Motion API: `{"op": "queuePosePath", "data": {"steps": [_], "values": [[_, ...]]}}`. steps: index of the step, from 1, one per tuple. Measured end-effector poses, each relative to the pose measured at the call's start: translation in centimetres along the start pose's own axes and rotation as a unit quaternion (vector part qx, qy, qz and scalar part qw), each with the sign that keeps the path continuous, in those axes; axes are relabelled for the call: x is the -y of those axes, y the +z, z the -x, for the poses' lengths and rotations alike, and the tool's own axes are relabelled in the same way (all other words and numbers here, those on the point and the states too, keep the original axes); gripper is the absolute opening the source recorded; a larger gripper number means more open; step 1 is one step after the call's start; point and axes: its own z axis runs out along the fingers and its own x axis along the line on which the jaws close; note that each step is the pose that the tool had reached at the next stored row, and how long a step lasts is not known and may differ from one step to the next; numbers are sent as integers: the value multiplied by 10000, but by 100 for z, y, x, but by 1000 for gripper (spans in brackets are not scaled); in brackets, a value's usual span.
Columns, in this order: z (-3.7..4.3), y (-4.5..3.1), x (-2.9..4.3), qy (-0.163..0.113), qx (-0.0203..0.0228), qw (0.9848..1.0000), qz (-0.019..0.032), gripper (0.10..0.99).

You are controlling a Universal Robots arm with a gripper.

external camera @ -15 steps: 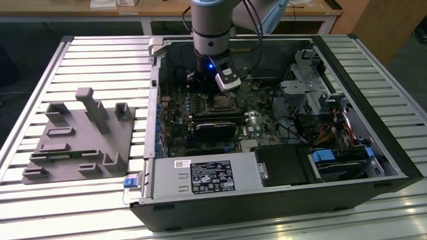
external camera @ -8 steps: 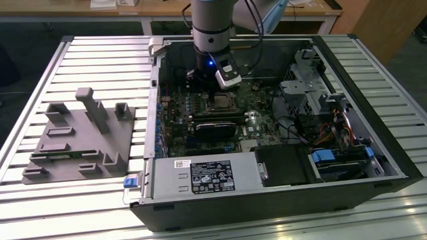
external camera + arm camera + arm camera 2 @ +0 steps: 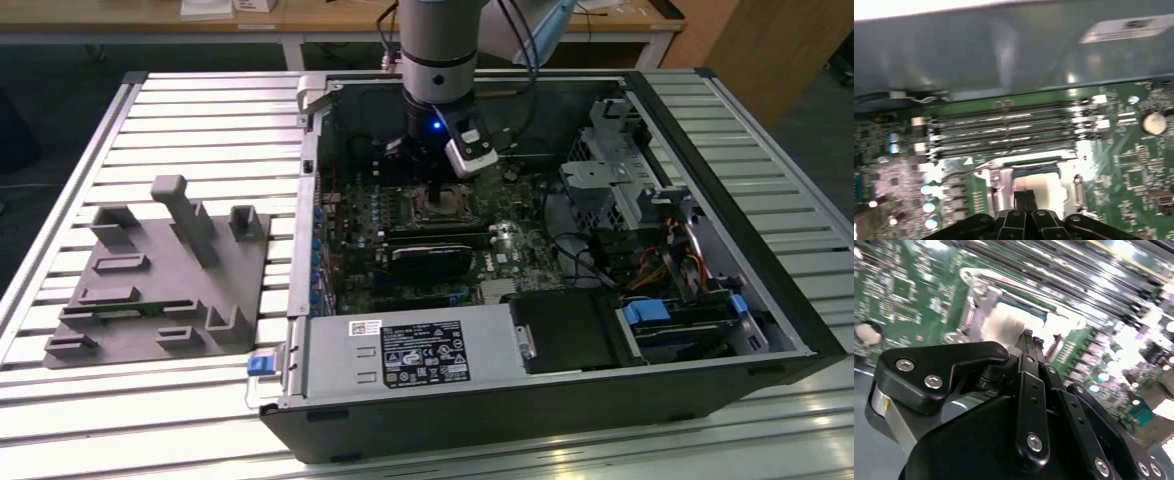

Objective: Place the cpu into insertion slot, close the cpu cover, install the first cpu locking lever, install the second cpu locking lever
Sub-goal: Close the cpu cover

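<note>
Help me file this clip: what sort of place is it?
Probably a robotics lab or workshop: an open PC case lies on a slatted metal table, a robot arm reaches into it, a grey fixture block sits beside it, and wooden desks stand behind.

Arm [image 3: 438, 40]: silvery-grey cylindrical tube with dark joint band. Small blue light [image 3: 437, 126] at wrist. Dark cables [image 3: 530, 50] trailing alongside. Boxy white-and-black camera housing [image 3: 471, 148] strapped to wrist.
Gripper [image 3: 1032, 340]: matte black. Flat linkage bars [image 3: 1033, 405] pinned with round silver screws [image 3: 1034, 442]. Slim ridged fingertips [image 3: 1025, 342]. Silver metal ring [image 3: 879, 407] at base, yellowish mark on edge.
</note>
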Motion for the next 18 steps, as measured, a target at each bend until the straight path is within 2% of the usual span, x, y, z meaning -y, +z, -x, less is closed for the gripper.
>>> {"op": "queuePosePath", "data": {"steps": [3, 4, 7, 15, 18], "values": [[99, 5, -14, 0, -1, 10000, 0, 106], [110, 5, -15, 0, -1, 10000, 0, 106], [112, -17, -17, 0, -1, 10000, 0, 106], [120, -208, -23, 0, -1, 10000, 0, 106], [121, -219, -24, 0, -1, 10000, 2, 106]]}}
